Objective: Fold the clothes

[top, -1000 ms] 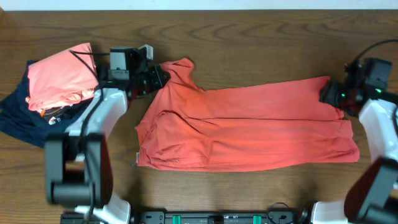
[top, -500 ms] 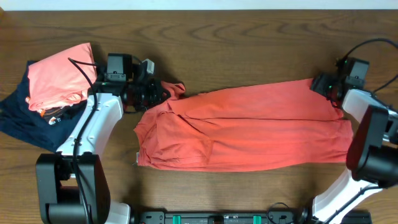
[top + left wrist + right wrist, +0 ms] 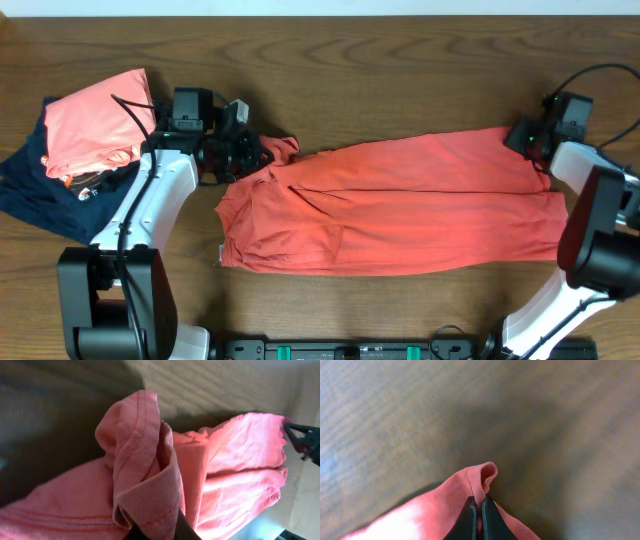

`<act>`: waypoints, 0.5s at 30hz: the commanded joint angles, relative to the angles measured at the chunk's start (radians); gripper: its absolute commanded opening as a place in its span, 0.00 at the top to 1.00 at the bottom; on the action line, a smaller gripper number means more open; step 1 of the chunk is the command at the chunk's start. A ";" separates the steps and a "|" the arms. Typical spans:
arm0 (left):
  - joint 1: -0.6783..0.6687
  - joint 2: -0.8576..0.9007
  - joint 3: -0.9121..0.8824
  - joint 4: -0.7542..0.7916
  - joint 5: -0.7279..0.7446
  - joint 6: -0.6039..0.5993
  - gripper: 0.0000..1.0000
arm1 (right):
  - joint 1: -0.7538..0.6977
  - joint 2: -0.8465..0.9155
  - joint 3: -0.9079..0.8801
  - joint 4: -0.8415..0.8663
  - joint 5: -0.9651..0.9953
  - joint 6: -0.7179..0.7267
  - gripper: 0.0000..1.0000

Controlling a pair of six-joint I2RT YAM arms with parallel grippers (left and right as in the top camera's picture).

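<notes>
Over 1 second the left end effector (image 3: 255,152) drew the red-orange T-shirt's raised edge toward the front of the wood-grain tabletop (image 3: 400,60). The wrist views show the grips: left pinches a stitched hem, right end effector (image 3: 481,512) a rolled edge.

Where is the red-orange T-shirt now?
In the overhead view the T-shirt lies spread across the table, its far corners in the jaws of the left gripper and the right gripper.

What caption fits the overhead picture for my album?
Left gripper and right gripper pinch opposite ends of the red-orange T-shirt on the wooden table.
</notes>
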 commanded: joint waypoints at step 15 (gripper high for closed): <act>0.002 -0.210 -0.020 -0.560 -0.069 0.042 0.94 | -0.172 -0.423 -0.001 -0.759 0.335 0.001 0.99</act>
